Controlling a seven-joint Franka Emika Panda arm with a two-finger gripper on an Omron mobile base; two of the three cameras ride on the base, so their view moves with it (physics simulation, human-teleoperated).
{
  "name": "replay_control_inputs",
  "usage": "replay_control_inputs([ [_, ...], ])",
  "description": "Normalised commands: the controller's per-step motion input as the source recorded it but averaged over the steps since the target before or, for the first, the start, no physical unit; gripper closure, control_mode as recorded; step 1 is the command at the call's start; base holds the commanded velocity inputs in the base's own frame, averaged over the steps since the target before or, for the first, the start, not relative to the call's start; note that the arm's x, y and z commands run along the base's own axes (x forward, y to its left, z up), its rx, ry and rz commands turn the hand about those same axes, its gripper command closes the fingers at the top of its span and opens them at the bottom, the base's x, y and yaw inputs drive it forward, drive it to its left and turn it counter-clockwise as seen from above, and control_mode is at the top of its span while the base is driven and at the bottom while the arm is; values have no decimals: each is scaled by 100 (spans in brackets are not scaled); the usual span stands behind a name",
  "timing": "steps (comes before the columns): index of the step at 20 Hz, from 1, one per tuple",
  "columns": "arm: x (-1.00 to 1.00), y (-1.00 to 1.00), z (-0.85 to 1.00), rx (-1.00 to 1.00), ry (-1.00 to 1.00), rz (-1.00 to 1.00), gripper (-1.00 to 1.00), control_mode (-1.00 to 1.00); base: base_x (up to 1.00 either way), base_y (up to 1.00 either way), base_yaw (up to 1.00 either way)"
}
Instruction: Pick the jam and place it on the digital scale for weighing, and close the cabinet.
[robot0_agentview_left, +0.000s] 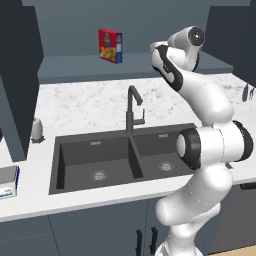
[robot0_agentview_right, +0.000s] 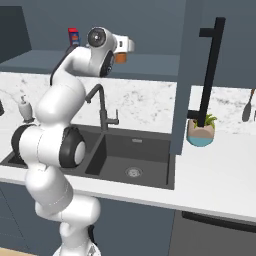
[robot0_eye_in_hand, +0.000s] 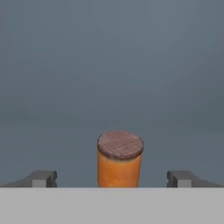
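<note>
Hand view alone shows the open pincer (robot0_eye_in_hand: 112, 178) straddling the upright jam (robot0_eye_in_hand: 120, 159), fingertips (robot0_eye_in_hand: 43, 178) apart from it.

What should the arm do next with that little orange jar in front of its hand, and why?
Probably ease forward a little, then close. In the hand view the jam stands upright, centred between the open jaws of the gripper, with clear gaps on both sides, so nothing grips it yet.
</note>
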Motion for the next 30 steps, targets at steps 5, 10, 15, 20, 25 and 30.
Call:
replay_control_inputs([
  [5, 24, -2, 0, 0, 3, 0, -100, -100, 0, 0, 0],
  [10, 23, 0, -5, 0, 4, 0, -100, -100, 0, 0, 0],
  [15, 28, -1, -8, 0, 4, 1, -100, -100, 0, 0, 0],
  [20, 23, -5, -16, 0, 2, 5, -100, -100, 0, 0, 0],
  [25, 9, -3, -12, 0, 0, 3, -100, -100, 0, 0, 0],
  [30, 2, -2, -17, 0, 2, 1, 100, -100, 0, 0, 0],
])
